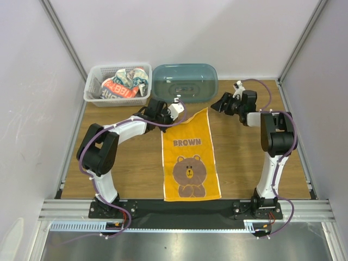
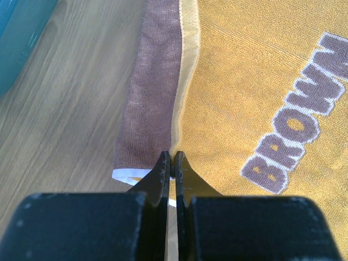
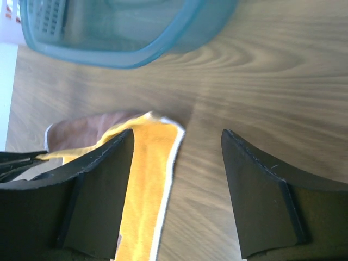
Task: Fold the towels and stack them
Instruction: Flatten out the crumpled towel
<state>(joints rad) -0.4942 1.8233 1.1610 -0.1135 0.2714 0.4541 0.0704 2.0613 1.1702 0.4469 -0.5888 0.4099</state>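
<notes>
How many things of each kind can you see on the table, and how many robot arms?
Flat towel: 1
White basket: 1, with bundled cloth inside that I can't count
Teal tub: 1
Robot arms: 2, left arm and right arm
Total: 5
</notes>
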